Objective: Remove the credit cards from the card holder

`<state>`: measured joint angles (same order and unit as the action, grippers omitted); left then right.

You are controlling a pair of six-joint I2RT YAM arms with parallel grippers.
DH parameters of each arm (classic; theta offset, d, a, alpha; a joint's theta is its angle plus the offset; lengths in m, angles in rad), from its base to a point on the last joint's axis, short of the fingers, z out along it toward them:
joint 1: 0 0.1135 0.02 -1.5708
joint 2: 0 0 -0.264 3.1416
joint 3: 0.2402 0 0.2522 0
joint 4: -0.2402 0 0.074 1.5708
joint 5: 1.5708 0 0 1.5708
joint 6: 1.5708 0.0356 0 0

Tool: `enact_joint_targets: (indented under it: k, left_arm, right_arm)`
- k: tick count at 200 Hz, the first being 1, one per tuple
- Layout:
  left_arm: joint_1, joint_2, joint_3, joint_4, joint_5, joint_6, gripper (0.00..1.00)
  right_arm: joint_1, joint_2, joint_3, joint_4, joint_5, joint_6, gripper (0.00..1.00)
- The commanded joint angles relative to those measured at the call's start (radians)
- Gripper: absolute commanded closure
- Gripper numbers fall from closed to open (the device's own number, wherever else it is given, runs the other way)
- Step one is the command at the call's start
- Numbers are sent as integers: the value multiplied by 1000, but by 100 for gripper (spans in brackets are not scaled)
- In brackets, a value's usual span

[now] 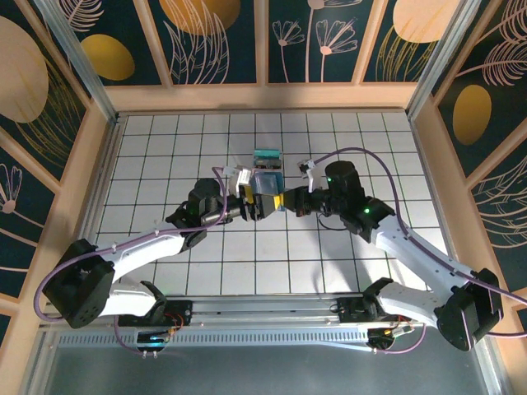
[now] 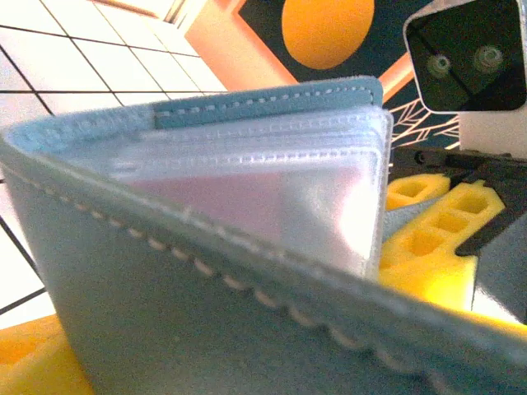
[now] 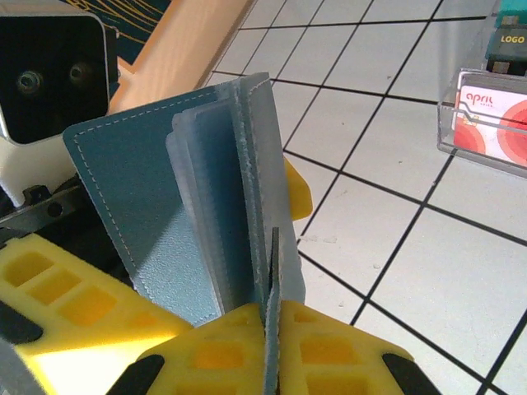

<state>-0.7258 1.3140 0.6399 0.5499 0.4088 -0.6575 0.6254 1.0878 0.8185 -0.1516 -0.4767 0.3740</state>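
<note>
The slate-blue card holder [image 1: 266, 194] hangs open in mid-air between both arms. My right gripper [image 3: 272, 322] is shut on one cover's edge, its yellow pads pinching the thin flap. My left gripper [image 1: 253, 204] is open, one yellow finger [image 3: 58, 288] beside the other cover and the second behind the holder [image 3: 140, 189]. Up close in the left wrist view, the holder [image 2: 206, 329] shows clear sleeves with a pinkish shape inside. A whitish-pink credit card with red marks [image 3: 494, 115] and a teal credit card [image 1: 266, 155] lie on the table beyond.
The whitish-pink card sits in a clear plastic tray [image 3: 449, 136] on the white gridded tabletop [image 1: 165, 148]. Wooden walls [image 1: 263, 96] ring the table. Both arms' cables arch above the middle of the grid.
</note>
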Motion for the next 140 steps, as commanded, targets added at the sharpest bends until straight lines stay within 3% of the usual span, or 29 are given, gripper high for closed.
enact_joint_targets:
  k: [1,100,140]
  left_arm:
    - [-3,-19,14,-19,-28,10,14]
    - [-3,-17,18,-36,-58,5,11]
    - [-3,-27,17,-38,-60,4,23]
  right_arm:
    - [7,-14,40,9,20,-13,100]
    - [8,-38,37,21,10,-10,100]
    - [9,-29,37,21,12,-15,100]
